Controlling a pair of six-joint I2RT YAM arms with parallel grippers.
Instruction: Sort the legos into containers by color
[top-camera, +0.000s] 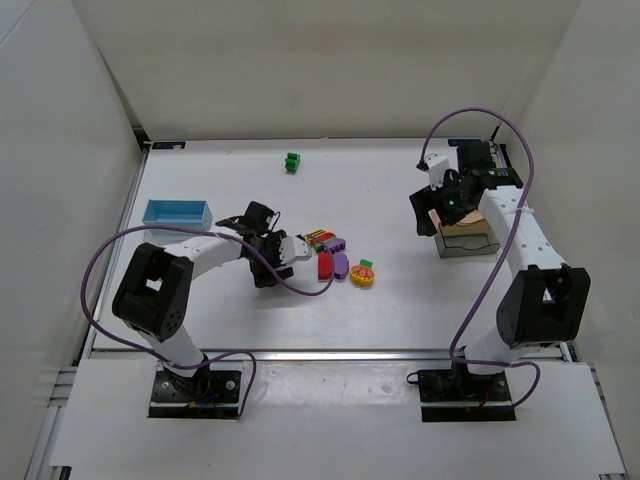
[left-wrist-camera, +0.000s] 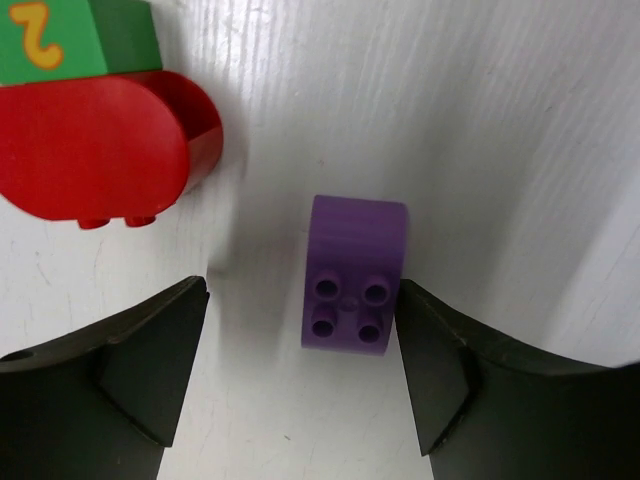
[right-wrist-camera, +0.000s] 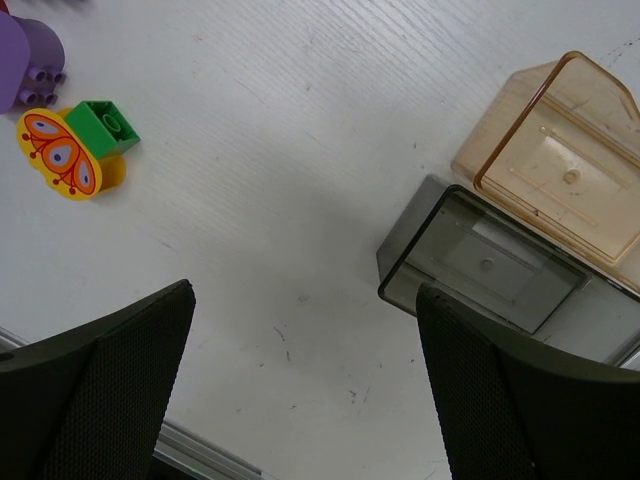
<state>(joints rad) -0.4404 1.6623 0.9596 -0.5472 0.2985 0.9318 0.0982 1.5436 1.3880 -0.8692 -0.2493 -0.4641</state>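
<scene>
Straddling the purple lego (left-wrist-camera: 355, 275), the left tool (left-wrist-camera: 302, 300) stands wide, one finger (left-wrist-camera: 450, 380) beside it.

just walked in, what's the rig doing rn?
Lego colour sort. The left gripper is down mid-table, open, with a purple block lying on the table between its fingers, not yet gripped; a red block sits beside it. The right gripper is open and empty, hovering near the amber box and the dark clear box, which both look empty. A green block lies alone at the far side.
</scene>
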